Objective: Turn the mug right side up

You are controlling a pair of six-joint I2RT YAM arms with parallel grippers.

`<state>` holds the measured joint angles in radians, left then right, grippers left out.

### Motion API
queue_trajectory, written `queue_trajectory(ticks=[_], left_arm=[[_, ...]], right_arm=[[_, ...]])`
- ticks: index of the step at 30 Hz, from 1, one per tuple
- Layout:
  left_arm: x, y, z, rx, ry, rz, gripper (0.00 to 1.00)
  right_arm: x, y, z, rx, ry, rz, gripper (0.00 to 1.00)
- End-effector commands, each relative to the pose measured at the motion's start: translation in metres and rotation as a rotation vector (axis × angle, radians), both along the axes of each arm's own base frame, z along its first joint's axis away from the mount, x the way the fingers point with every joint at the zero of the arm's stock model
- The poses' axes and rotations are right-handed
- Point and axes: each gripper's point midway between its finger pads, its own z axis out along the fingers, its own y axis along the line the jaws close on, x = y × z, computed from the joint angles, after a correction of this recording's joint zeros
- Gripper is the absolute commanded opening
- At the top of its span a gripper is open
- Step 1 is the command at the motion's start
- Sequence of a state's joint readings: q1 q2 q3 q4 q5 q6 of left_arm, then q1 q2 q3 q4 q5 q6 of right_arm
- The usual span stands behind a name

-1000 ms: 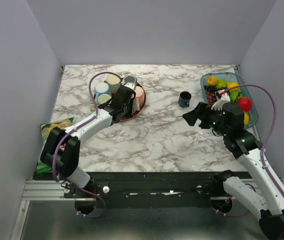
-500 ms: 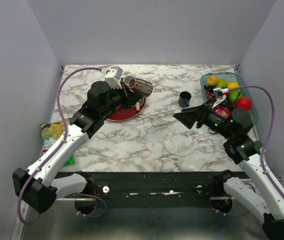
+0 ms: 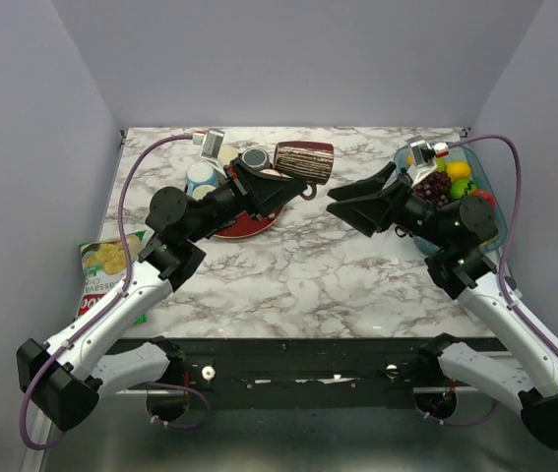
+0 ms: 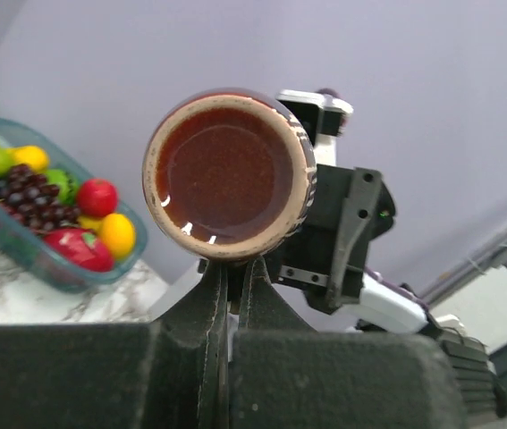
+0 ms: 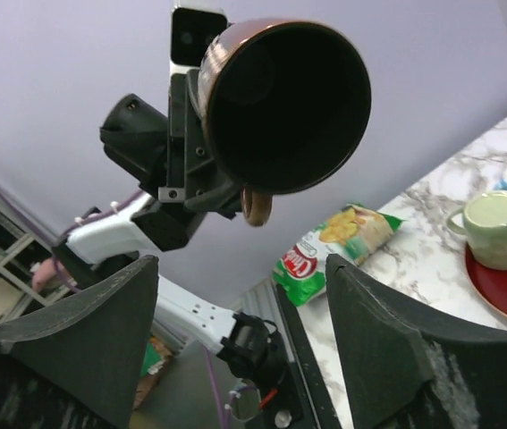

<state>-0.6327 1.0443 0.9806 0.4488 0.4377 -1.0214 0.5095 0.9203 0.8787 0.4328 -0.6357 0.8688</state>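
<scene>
1. Mug: brown with a striped outside. It is held in the air on its side at the tip of the left gripper. Its mouth is turned toward the right gripper, and the two are apart.
2. Left gripper: jaws drawn almost together just under the mug, clamping it. The left wrist view shows only the glossy base and tan rim; the exact point of grip is hidden by the fingers.
3. Handle: a small ring under the mug, right against the left gripper's black fingers.
4. Right gripper: jaws wide apart with nothing between them. The mug's dark interior faces it from above and ahead.
5. Chip bag: green and yellow, lying beyond the right gripper at the bench edge. It has a red badge with large white lettering.
6. Red tray: below the left gripper, partly covered by that arm. In the right wrist view a pale green cup stands on it, and a pale blue cup beside that is cut off at the frame edge.
7. Fruit tub: translucent teal, just behind the right gripper and largely hidden by that arm. The left wrist view shows grapes and red and yellow fruit inside.
</scene>
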Motion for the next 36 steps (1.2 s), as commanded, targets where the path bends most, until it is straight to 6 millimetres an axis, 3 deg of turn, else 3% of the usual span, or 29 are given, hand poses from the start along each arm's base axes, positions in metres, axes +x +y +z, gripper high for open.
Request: queue_trajectory(ticks=[1, 7, 15, 19, 24, 36], left_arm=[[-0.03, 0.002, 0.047, -0.134, -0.116, -0.097, 0.0], [-0.031, -0.005, 0.045, -0.141, -0.108, -0.114, 0.0], [-0.024, -0.011, 0.042, -0.126, -0.105, -0.094, 0.0], [-0.025, -0.014, 0.04, -0.119, -0.106, -0.088, 0.0], [-0.024, -0.017, 0.034, -0.105, -0.098, -0.083, 0.0], [-0.026, -0.023, 0.019, -0.079, -0.08, -0.087, 0.0]], right_arm=[[-0.013, 0.002, 0.037, 0.064, -0.089, 0.055, 0.76], [-0.014, 0.005, 0.045, 0.08, -0.1, 0.064, 0.61], [-0.012, 0.012, 0.042, 0.084, -0.064, 0.082, 0.56], [-0.006, 0.017, 0.038, 0.077, -0.035, 0.083, 0.47], [-0.002, 0.019, 0.039, 0.074, -0.013, 0.073, 0.28], [0.006, 0.019, 0.045, 0.109, 0.025, 0.051, 0.2]])
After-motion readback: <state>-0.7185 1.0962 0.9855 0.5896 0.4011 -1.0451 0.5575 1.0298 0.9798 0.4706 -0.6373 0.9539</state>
